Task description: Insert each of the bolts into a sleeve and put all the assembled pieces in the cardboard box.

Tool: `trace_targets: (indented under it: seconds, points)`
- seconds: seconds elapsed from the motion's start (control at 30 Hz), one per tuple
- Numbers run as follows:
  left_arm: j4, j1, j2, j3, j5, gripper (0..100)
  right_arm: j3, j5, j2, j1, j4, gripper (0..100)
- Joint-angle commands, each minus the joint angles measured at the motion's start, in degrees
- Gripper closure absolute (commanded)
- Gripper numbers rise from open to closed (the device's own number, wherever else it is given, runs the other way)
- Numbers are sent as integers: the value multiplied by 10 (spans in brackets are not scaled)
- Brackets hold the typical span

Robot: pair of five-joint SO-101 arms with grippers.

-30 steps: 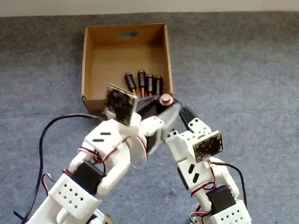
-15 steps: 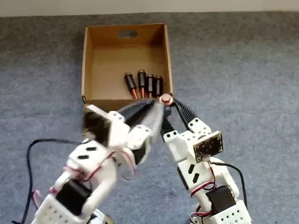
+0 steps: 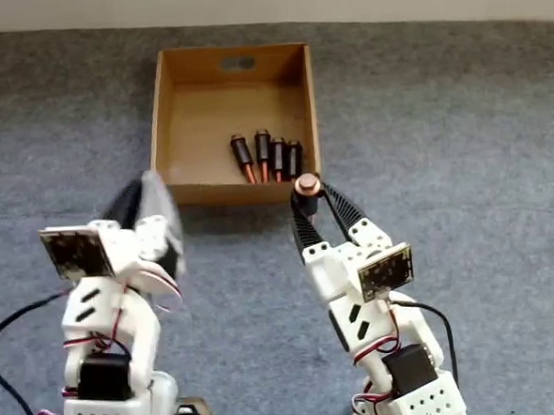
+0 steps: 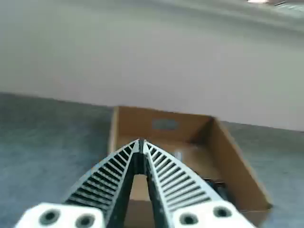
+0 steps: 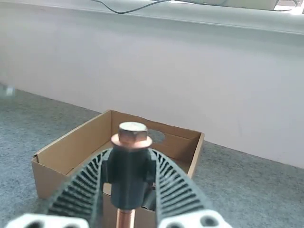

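Sleeve (image 5: 128, 178) with copper bolt (image 5: 134, 135) through it stood upright, clamped in the right gripper (image 3: 307, 201), the cardboard box (image 3: 159, 121) just beyond its fingertips with four assembled pieces (image 3: 267, 154) inside. The left gripper (image 4: 141, 143) was pinched shut, empty.

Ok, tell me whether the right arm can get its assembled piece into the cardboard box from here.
Probably yes: the right claw holds the piece upright by the box's near wall, nothing lies between, and the left arm sits well aside.
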Motion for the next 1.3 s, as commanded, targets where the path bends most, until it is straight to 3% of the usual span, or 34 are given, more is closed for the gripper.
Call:
trace_targets:
  seconds: [0.0, 0.17, 0.27, 0.47, 0.73, 0.97, 1.27]
  points:
    - [-50, -86, -7, 52, -1, 989, -7, -5, -8, -2, -12, 992]
    - [30, -89, -4, 64, -127, 992, -6, -5, -8, -2, -12, 992]
    - [95, -84, 0, 62, -129, 992, -8, -5, -8, -2, -14, 992]
    - [139, -85, 20, 27, -129, 992, -30, -2, -4, -2, -12, 992]
    - [134, -84, 248, -80, -133, 991, -138, -2, -2, -2, -11, 992]
    - [48, -84, 444, -98, -131, 991, -269, -1, 7, -2, -11, 992]
    - [25, -84, 473, -87, -130, 991, -489, -3, 295, -2, -12, 992]
